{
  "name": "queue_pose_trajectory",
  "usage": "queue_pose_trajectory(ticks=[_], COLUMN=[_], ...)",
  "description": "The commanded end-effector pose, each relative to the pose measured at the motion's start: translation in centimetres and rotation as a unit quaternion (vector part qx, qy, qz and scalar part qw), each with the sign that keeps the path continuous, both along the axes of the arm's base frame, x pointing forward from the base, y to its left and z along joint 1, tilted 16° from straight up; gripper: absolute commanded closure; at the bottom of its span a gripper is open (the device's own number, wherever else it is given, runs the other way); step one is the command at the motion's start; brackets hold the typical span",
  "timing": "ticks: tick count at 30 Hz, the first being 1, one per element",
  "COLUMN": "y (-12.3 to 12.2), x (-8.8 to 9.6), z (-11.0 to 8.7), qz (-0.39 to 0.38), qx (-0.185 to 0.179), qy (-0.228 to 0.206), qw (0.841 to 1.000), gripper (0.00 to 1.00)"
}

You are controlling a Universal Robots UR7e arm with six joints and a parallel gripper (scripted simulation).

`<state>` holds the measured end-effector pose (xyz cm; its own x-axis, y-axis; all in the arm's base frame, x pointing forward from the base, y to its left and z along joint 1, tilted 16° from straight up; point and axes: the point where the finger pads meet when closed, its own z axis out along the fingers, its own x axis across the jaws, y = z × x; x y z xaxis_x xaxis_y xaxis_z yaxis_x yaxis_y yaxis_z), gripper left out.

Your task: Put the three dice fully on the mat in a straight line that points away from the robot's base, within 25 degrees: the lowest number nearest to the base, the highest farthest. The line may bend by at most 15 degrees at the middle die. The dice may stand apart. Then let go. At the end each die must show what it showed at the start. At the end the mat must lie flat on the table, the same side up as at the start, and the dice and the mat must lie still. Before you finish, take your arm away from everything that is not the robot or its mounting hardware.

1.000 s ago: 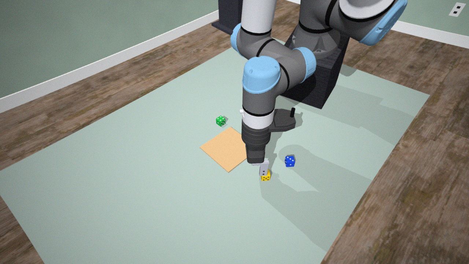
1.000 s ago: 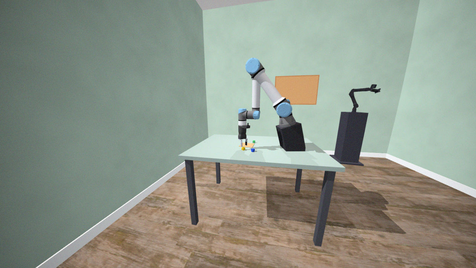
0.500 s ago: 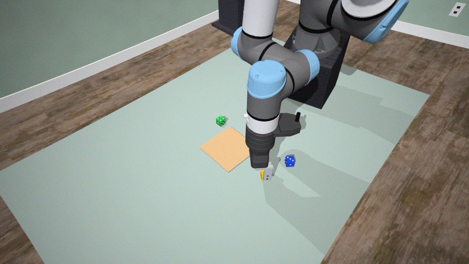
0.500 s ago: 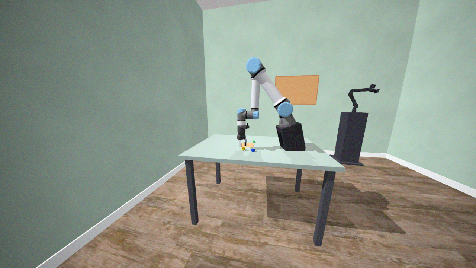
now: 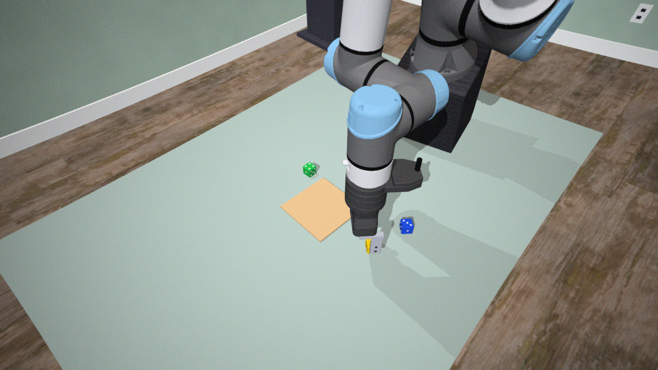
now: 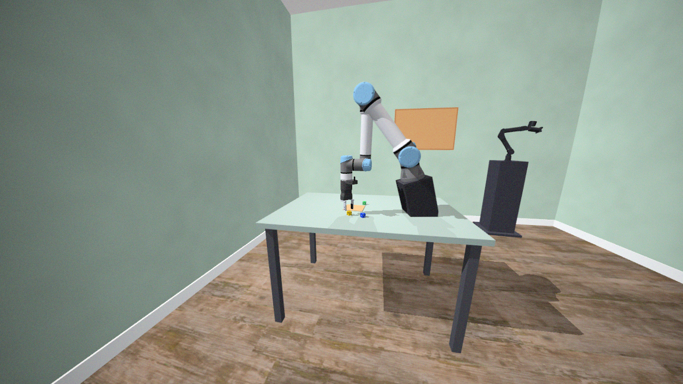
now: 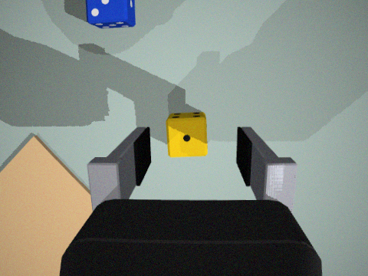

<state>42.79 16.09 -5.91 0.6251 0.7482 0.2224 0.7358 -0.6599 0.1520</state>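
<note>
The tool (image 7: 190,155) is standing wide open and empty, its fingers bracketing the yellow die (image 7: 187,134), probably to grasp it. This die is resting on the worktop (image 5: 184,257), beside the mat (image 5: 312,209).

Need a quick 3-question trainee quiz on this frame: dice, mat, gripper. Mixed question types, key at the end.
1. True or false: the gripper is already shut on the yellow die.
2. How many pips does the blue die show on top in the wrist view?
3. Multiple choice: how many dice are on the orange mat right now? A) none B) one C) two

Key
1. False. The fingers stand wide open on either side of the yellow die, with a gap on both sides.
2. Three.
3. A. The green die sits just off the mat's far corner; the yellow and blue dice rest on the table beside it.
</note>
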Motion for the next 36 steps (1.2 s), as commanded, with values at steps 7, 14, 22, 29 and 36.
queue_pose_trajectory(ticks=[7, 14, 22, 29, 36], y=[0.0, 0.0, 0.0, 0.0, 0.3], x=[0.0, 0.0, 0.0, 0.0, -1.3], z=[0.0, 0.0, 0.0, 0.0, -0.3], qz=[0.000, 0.000, 0.000, 0.000, 0.000], qx=[0.000, 0.000, 0.000, 0.000, 0.000], qy=[-0.001, -0.001, -0.001, -0.001, -0.001], qw=[1.000, 1.000, 1.000, 1.000, 1.000], gripper=[0.00, 0.00, 0.00, 0.00, 0.00])
